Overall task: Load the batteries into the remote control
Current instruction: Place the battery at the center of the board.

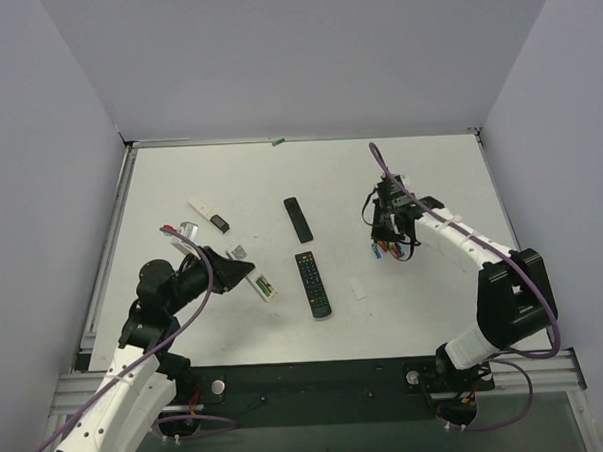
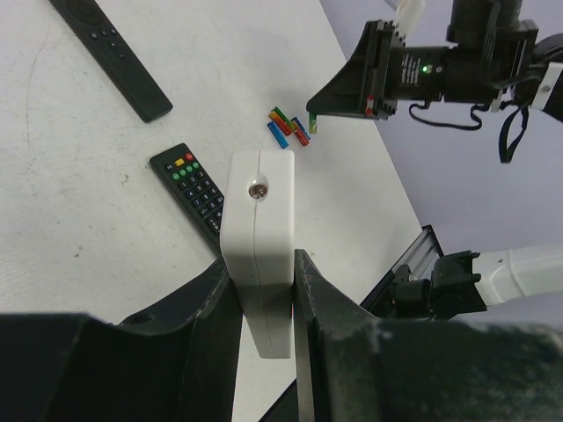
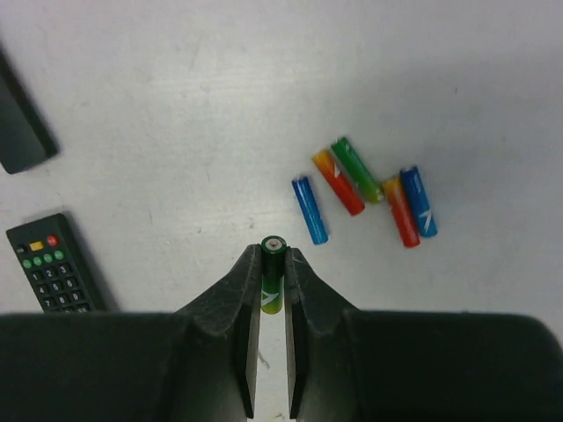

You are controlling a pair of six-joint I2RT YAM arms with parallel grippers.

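My left gripper [image 2: 261, 264] is shut on the white remote control [image 2: 258, 211], held edge-up above the table. In the top view the gripper [image 1: 238, 270] is at the left and the remote [image 1: 265, 286] sticks out toward the middle. My right gripper [image 3: 274, 254] is shut on a green battery [image 3: 273, 294], held upright just above the table. Several loose batteries lie beyond it: a blue one [image 3: 310, 209], a red one [image 3: 338, 182], a green one [image 3: 356, 169] and others. In the top view the right gripper [image 1: 387, 240] hovers over this pile [image 1: 383, 249].
A black remote with coloured buttons [image 1: 312, 284] lies in the middle, with a slim black remote [image 1: 297, 218] behind it. A thin white strip with a dark end [image 1: 209, 214] lies at the back left. A small white piece [image 1: 358, 288] lies right of the black remote.
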